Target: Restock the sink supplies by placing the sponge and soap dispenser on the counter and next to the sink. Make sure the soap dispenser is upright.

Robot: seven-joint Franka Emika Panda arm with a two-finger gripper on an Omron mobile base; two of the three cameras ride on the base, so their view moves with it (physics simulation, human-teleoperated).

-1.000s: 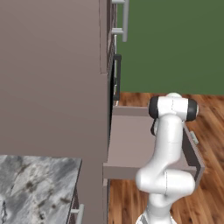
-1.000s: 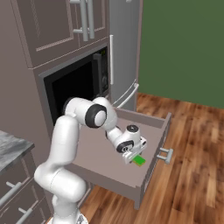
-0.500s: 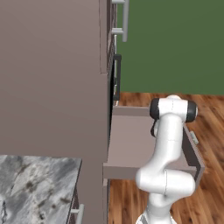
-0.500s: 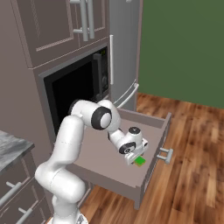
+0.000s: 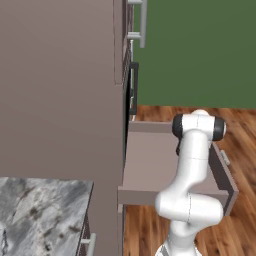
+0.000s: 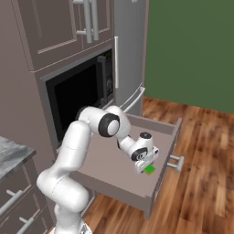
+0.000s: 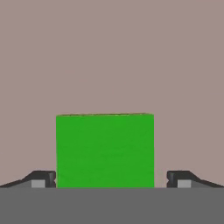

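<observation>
One green sponge (image 7: 105,151), a flat matte block with square edges, is lying on the smooth mauve floor of the pulled-out drawer (image 6: 114,164), near its front. Compared with a second ago, the arm's elbow is being seen further forward over the drawer. The pincer (image 7: 111,179) is being held wide open, pointing down, straddling the sponge without gripping it.

base views: behind arm, share open drawer (image 6: 114,169) | hand view: close, down
</observation>
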